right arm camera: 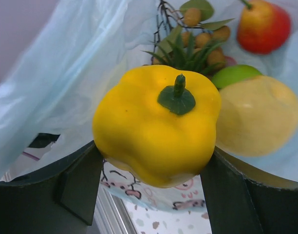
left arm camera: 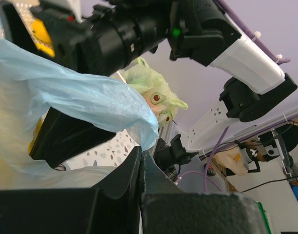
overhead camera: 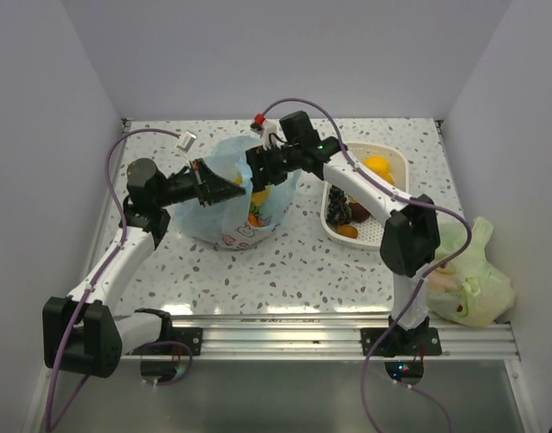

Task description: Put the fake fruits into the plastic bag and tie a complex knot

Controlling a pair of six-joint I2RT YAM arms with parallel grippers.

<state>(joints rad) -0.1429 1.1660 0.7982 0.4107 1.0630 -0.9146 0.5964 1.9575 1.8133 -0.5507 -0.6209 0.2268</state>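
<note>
The light-blue plastic bag (overhead camera: 235,212) stands open mid-table, with cartoon prints on its front. My left gripper (overhead camera: 220,188) is shut on the bag's rim (left arm camera: 139,124) and holds it up; the fingertips (left arm camera: 141,155) pinch the blue film. My right gripper (overhead camera: 256,183) hangs over the bag's mouth, shut on a yellow fake fruit (right arm camera: 156,129) with a green stem. Its fingers (right arm camera: 78,183) press both sides of that fruit. Below it inside the bag lie a pale yellow fruit (right arm camera: 258,117), a green one (right arm camera: 232,75), a red-yellow one (right arm camera: 263,24) and a leafy cluster (right arm camera: 197,36).
A white basket (overhead camera: 398,167) at the right holds an orange fruit (overhead camera: 376,165), a dark purple bunch (overhead camera: 341,209) and another orange piece (overhead camera: 347,231). A pale green bag (overhead camera: 470,280) lies at the right edge. Walls enclose the table on three sides.
</note>
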